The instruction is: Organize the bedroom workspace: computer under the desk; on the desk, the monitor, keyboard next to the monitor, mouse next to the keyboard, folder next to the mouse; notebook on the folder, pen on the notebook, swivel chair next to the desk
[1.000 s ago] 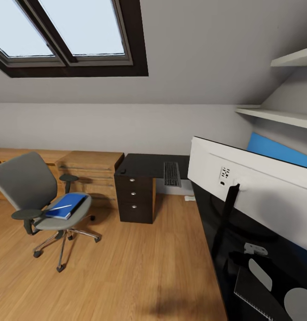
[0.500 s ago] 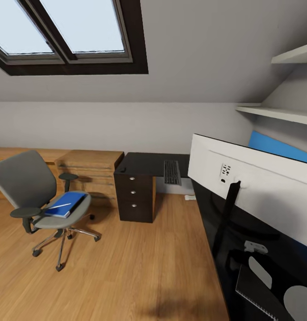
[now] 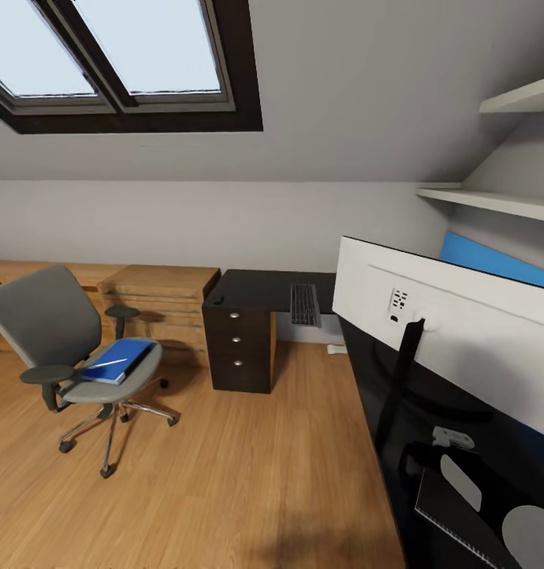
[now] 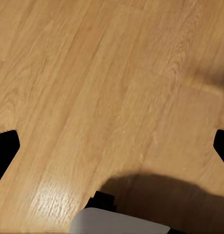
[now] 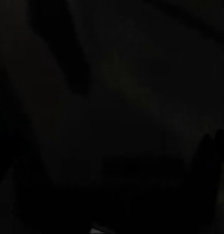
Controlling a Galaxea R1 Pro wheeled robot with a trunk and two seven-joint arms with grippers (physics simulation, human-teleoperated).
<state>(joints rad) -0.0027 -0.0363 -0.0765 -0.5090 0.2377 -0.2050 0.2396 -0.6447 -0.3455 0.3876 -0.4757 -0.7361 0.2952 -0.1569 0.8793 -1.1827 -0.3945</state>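
No readable brand, label or writing is found anywhere; only a cluster of small dark ports is seen on the white back of the monitor point(image 3: 462, 332). 1 monitor is counted, stood on the glossy black top of the desk point(image 3: 256, 288) at the near right, its back turned to the camera. 1 keyboard point(image 3: 304, 304) is laid on the far wing of the desk, well apart from the monitor. 3 drawers are counted in the dark drawer unit point(image 3: 239, 352) beneath that wing. 1 swivel chair point(image 3: 62, 348) is placed on the wooden floor point(image 3: 224, 482) at the left, apart from the desk. On its seat 1 blue folder point(image 3: 118, 360) is laid flat, and 1 pen point(image 3: 107, 364) is rested on top of it. 2 wall shelves point(image 3: 493, 201) and 1 skylight point(image 3: 137, 55) are seen.

In the left wrist view, the left gripper point(image 4: 112, 146) is held spread wide over bare floor, nothing between its fingertips. The right wrist view is almost wholly dark, so the state of the right gripper cannot be told.
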